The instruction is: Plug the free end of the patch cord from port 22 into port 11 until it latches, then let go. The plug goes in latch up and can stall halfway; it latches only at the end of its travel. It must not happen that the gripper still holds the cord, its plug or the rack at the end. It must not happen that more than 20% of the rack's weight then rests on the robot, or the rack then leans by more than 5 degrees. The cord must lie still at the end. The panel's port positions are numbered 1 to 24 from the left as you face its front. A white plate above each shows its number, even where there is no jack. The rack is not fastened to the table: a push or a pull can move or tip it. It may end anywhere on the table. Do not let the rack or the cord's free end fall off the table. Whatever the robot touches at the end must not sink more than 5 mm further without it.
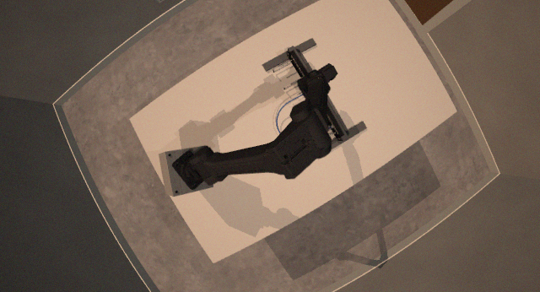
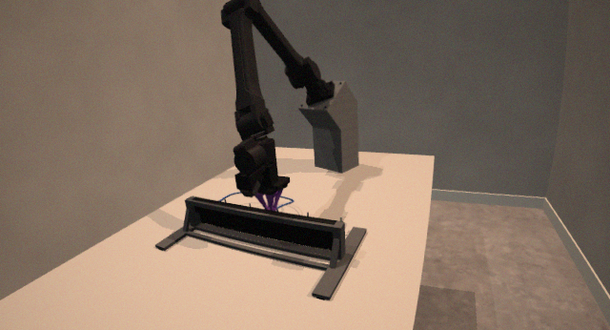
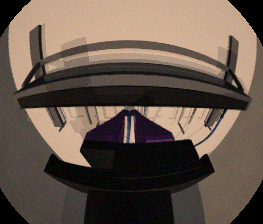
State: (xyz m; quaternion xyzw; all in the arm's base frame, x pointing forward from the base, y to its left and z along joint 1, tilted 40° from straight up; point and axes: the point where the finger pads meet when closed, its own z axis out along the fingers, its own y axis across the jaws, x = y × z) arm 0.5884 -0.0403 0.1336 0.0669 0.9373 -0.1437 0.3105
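Purple jaws (image 2: 271, 209) narrow, gripping the blue cord (image 1: 277, 119) (image 2: 232, 194) (image 3: 215, 133) at the rack (image 1: 337, 116) (image 2: 229, 206) (image 3: 132, 80); latching unconfirmed, release remaining.

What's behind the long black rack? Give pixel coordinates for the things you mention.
Behind the rack (image 2: 264, 213) (image 3: 132, 95), purple claw fingers (image 2: 271, 203) and a blue cord (image 2: 231, 195) (image 3: 213, 136) show. The rack hides the fingertips' lower ends and the plug.

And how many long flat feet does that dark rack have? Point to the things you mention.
2: one foot (image 1: 307, 45) (image 2: 329, 282) (image 3: 35, 42) under the end of the rack (image 1: 337, 115) (image 2: 267, 215) (image 3: 132, 80) on the robot's left, the other foot (image 1: 359, 128) (image 2: 169, 240) (image 3: 233, 50) under the opposite end. Neither is fully hidden.
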